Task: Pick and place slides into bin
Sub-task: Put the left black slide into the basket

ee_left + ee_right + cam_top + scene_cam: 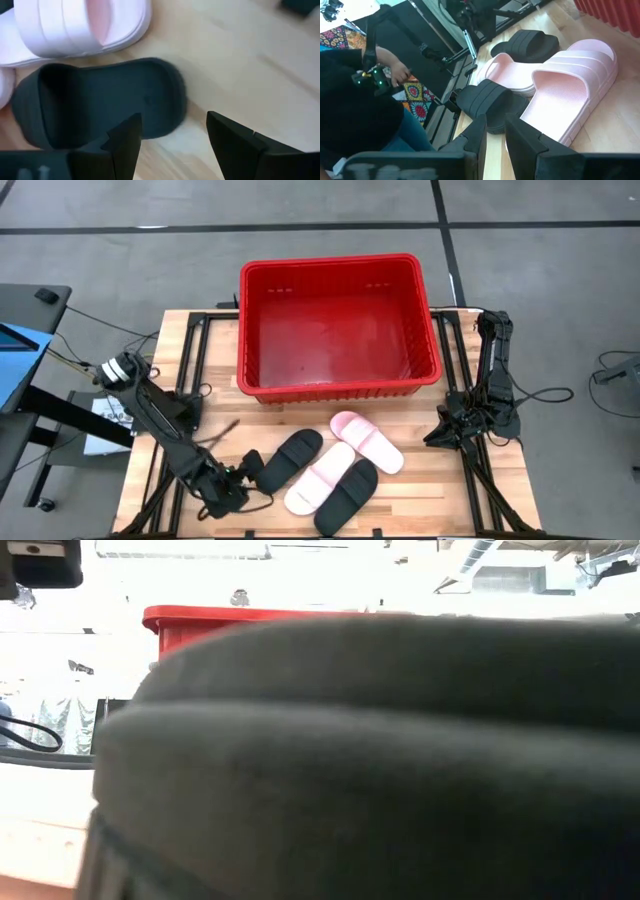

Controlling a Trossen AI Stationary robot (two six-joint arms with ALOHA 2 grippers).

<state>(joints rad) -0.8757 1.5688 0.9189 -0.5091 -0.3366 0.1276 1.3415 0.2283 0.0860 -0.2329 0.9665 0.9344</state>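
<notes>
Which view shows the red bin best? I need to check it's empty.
The high view: the bin shows whole, interior empty. The low view catches only its rim behind a black slide; the right wrist view a corner; the left wrist view nothing.

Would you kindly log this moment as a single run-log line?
left tool: open, at black slide | right tool: nearly closed, waiting at right edge | bin: empty | slides on table: four

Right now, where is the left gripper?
In the high view the left gripper is at the table's front left, fingers open, beside the heel of the black slide, not touching it.
</notes>
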